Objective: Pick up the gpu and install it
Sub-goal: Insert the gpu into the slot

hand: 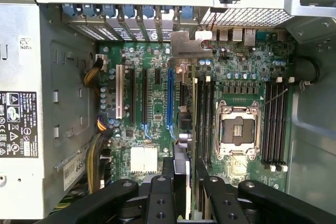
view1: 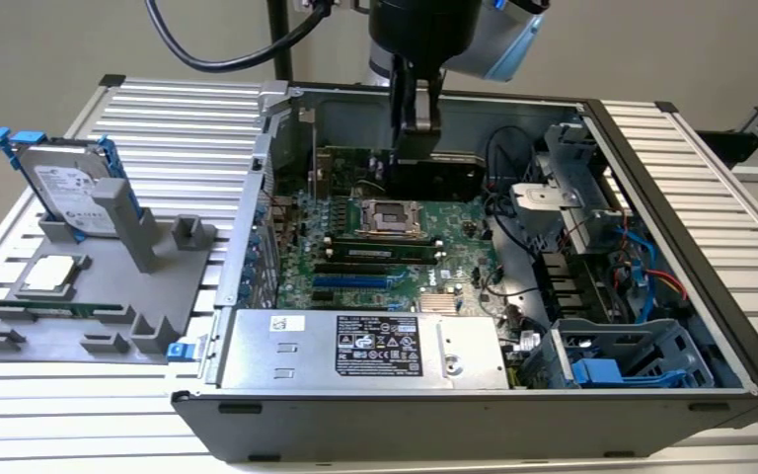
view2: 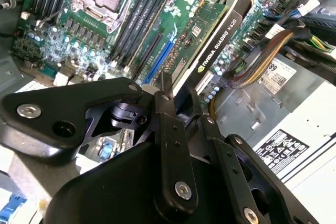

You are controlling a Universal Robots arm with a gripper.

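My gripper (view1: 413,133) reaches down into the open computer case (view1: 655,197) and is shut on the gpu (view1: 429,180). The card hangs on edge above the green motherboard (view1: 352,262), its black cooler facing the exterior view's front. In the second wrist view the gpu (view2: 220,40) runs away from the gripper (view2: 181,92), with the green board on one face and the black cooler on the other. In the first wrist view the gpu (hand: 181,124) is edge-on between the fingers (hand: 160,182). It lies beside the blue slot (hand: 169,98) and the processor socket (hand: 237,129).
On the exterior view's left, a grey fixture (view1: 103,296) carries a silver hard drive (view1: 70,188) in a blue caddy and a processor chip (view1: 52,275). The power supply (view1: 352,346) fills the case front. Cables (view1: 643,262) and a drive cage (view1: 623,355) crowd the right.
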